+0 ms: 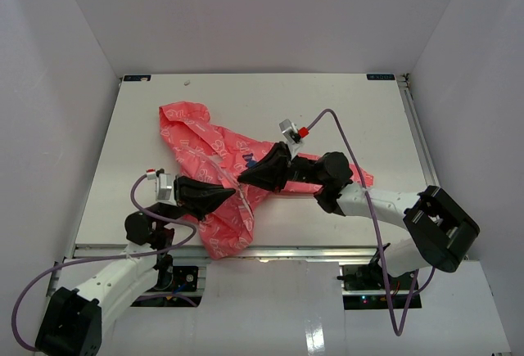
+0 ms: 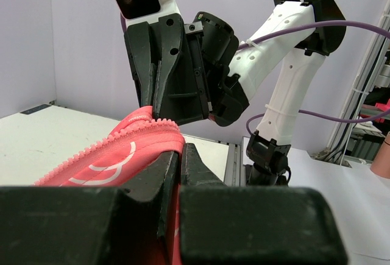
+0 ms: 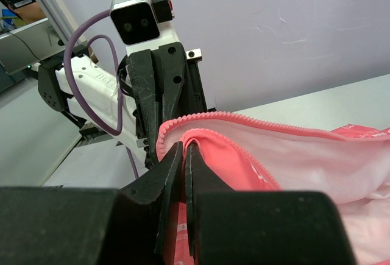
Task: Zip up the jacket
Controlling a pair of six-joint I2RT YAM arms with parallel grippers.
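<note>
The coral-pink jacket point(image 1: 196, 147) with white outline print lies spread on the white table, hood at the far left, a small dark-blue logo point(image 1: 250, 162) near its middle. My left gripper point(image 1: 232, 196) is shut on a fold of the jacket's zipper edge point(image 2: 131, 146), lifted off the table. My right gripper point(image 1: 242, 178) faces it closely and is shut on the other zipper edge point(image 3: 201, 132), with the paler lining point(image 3: 317, 155) showing. The two grippers' tips nearly meet. The zipper slider is not visible.
The table's point(image 1: 352, 110) metal front rail point(image 1: 286, 251) runs between the table top and the arm bases. Grey walls enclose the table on three sides. A purple cable point(image 1: 360, 176) loops over the right arm.
</note>
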